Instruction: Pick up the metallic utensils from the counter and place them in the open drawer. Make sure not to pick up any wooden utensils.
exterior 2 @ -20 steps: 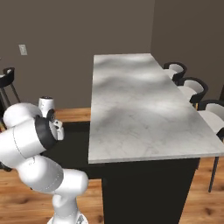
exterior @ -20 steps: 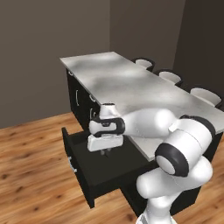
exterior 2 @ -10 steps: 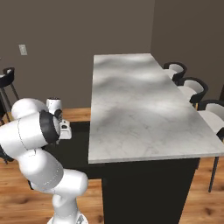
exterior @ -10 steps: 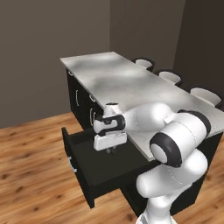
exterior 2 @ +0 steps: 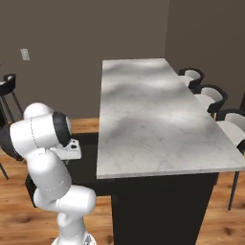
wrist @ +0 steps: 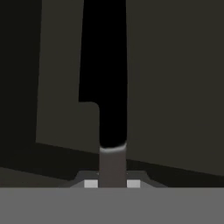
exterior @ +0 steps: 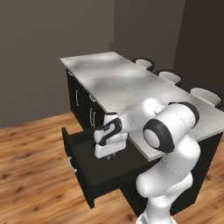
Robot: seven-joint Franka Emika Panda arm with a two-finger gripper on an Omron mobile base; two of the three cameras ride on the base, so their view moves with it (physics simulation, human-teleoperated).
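Jaws clamped on the slim black pointed knife [wrist: 105,74], pinching its handle end so the blade hangs over the wide black open drawer [exterior: 83,164]. Gripper [exterior: 108,154] sits low inside it, likely so the release drop is short.

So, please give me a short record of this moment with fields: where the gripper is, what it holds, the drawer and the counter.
gripper position: gripper hangs over the inside of the open drawer
gripper state: shut on the black knife
knife: held by its handle end, blade pointing away from the hand toward the dark drawer floor
drawer: pulled out, silver handle on its front
counter: pale marbled counter, beside the drawer
stage: knife not yet released
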